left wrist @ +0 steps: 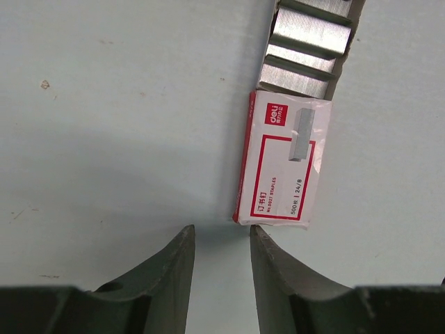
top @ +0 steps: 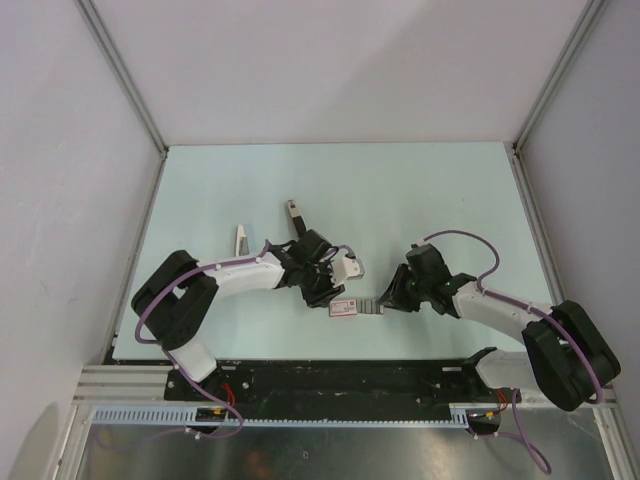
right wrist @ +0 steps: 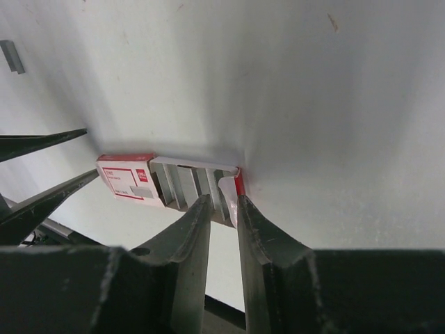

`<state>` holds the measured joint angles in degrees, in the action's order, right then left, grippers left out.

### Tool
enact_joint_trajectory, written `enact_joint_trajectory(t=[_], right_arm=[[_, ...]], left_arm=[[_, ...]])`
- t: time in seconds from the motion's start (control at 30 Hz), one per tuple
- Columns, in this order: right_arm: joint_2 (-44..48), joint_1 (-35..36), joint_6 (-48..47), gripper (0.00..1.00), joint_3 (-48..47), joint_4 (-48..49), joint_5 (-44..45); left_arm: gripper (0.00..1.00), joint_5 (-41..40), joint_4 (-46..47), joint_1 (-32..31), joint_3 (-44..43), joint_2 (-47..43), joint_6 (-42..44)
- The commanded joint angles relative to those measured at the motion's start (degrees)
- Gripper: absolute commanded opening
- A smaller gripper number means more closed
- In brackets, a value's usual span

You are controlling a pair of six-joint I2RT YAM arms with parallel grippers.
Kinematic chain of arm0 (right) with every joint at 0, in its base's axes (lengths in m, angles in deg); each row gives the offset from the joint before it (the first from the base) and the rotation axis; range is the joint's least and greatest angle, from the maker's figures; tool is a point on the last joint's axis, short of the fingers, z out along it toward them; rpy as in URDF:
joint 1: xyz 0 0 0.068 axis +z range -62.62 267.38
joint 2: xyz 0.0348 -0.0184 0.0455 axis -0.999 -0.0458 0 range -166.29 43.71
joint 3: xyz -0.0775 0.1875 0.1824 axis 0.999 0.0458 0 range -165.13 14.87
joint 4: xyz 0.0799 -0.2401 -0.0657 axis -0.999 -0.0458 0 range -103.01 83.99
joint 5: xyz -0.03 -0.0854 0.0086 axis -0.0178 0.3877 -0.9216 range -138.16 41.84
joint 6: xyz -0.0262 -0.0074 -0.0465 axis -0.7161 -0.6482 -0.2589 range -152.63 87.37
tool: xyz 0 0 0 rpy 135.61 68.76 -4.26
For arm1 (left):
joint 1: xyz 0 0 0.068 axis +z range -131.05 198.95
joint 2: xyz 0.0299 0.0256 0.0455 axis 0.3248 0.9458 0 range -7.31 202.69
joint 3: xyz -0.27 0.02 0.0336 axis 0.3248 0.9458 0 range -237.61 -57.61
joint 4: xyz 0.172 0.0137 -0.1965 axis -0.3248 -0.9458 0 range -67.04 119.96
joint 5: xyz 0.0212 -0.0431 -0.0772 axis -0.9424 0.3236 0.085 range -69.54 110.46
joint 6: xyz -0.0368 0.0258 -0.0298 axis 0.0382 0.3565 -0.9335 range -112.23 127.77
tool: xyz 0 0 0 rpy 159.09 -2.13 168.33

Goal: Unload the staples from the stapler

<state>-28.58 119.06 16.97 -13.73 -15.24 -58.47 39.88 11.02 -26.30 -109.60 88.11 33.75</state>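
Note:
The stapler (top: 293, 212) is a small dark narrow piece with a silvery end, lying on the table beyond both grippers. A small whitish narrow strip (top: 243, 238) lies to its left; I cannot tell what it is. A tiny grey piece (right wrist: 10, 56) shows far off in the right wrist view. My left gripper (top: 335, 293) (left wrist: 221, 228) is open and empty, with its right fingertip (left wrist: 256, 233) at a corner of the red-and-white staple box (left wrist: 285, 167) (top: 344, 307) (right wrist: 128, 179). My right gripper (top: 386, 303) (right wrist: 224, 199) is closing on the end flap of the box's pulled-out tray (right wrist: 198, 165).
The tray holds several rows of shiny staple strips (left wrist: 309, 31). Both arms meet over the near middle of the pale green table (top: 450, 190). White walls with metal posts enclose the table on three sides.

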Motion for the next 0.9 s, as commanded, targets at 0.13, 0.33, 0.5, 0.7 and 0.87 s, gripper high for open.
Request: enact_joint_trajectory(t=[0.13, 0.33, 0.5, 0.7, 0.87], right_arm=[[-0.03, -1.5, 0.3, 0.25, 0.8, 4.92, -2.72], [-2.13, -1.63, 0.32, 0.21, 0.81, 7.18, -3.96], [-3.45, -1.51, 0.24, 0.2, 0.83, 8.23, -4.46], [-4.95, -1.09, 0.44, 0.19, 0.83, 10.11, -4.8], [-6.86, -0.19, 0.91, 0.19, 0.83, 12.32, -5.25]], left_arm=[[0.42, -1.31, 0.4, -0.55, -2.31, 0.9, 0.64], [0.42, -1.34, 0.42, -0.57, -3.0, 1.58, 0.61], [0.42, -1.29, 0.41, -0.61, -3.62, 2.04, 0.78], [0.42, -1.06, 0.44, -0.62, -4.08, 2.23, 0.79], [0.42, -0.81, 0.4, -0.69, -4.28, 2.27, 0.62]])
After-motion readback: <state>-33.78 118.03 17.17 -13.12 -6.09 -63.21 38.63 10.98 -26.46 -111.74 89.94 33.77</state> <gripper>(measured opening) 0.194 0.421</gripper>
